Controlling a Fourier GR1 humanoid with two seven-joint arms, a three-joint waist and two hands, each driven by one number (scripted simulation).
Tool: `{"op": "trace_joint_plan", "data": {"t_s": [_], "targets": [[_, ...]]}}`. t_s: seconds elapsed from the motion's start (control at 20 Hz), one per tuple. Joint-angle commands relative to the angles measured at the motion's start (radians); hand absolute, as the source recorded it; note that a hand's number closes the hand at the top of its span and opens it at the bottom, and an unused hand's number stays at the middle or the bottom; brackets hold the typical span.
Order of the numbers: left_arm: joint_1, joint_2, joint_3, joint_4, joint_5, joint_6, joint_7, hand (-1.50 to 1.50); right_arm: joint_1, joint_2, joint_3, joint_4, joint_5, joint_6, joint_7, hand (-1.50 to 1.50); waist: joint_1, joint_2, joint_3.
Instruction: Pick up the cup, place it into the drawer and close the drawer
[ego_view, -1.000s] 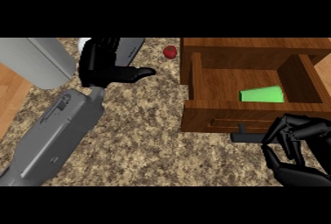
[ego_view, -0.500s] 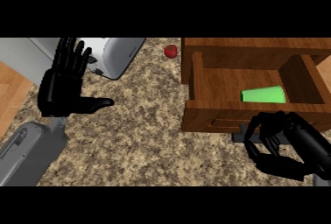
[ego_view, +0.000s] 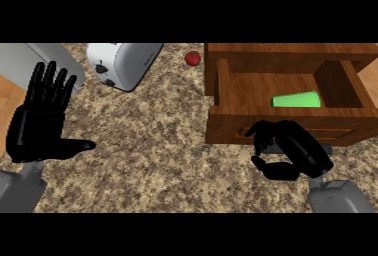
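The green cup (ego_view: 297, 100) is inside the open wooden drawer (ego_view: 221, 87). It looks like it lies on its side, near the front wall of the drawer, and nothing is touching it.

The right hand (ego_view: 289, 152) is low down on the right, just at the front of the drawer. Its fingers (ego_view: 263, 131) are curled in and reach up onto the drawer's front board. The hand hides what is under it (so I cannot tell if it is grasping anything there).

The left hand (ego_view: 40, 125) is far over on the left, well apart from the drawer. It is flat and open, with its fingers (ego_view: 52, 82) straight and pointing up and the thumb sticking out to the side. It holds nothing.

The table (ego_view: 155, 150) is brown and speckled. A white toaster (ego_view: 122, 62) sits at the top of it, and a small red thing (ego_view: 193, 58) lies between the toaster and the drawer.
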Motion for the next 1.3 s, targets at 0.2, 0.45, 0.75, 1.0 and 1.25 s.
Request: {"op": "trace_joint_plan", "data": {"t_s": [0.2, 0.45, 0.75, 1.0, 1.25], "targets": [[0.064, 0.014, 0.105, 0.068, 0.012, -0.153, -0.005, -1.5, -0.157, 0.075, 0.042, 0.361, 0.178, -0.109, -0.042, -1.5, -0.007, 0.002, 0.0], [0.158, 0.005, 0.14, 0.055, -0.025, -0.243, -0.053, -1.5, -0.301, 0.107, -0.037, 0.657, 0.172, -0.169, -0.161, -1.5, -0.004, 0.003, 0.0], [0.121, -0.01, 0.174, 0.001, -0.022, -0.199, 0.025, -1.5, -0.535, 0.107, -0.149, 0.968, 0.146, -0.183, -0.25, -1.5, 0.007, 0.006, 0.001], [0.123, -0.052, 0.192, 0.07, -0.049, -0.268, -0.01, -1.5, -0.608, 0.109, -0.195, 1.134, 0.133, -0.193, -0.33, -1.5, 0.0, 0.006, 0.0], [0.127, -0.032, 0.189, 0.037, -0.041, -0.292, 0.002, -1.5, -0.739, 0.0, -0.249, 1.301, 0.133, -0.168, -0.396, -1.5, 0.04, 0.021, 0.002]]}}
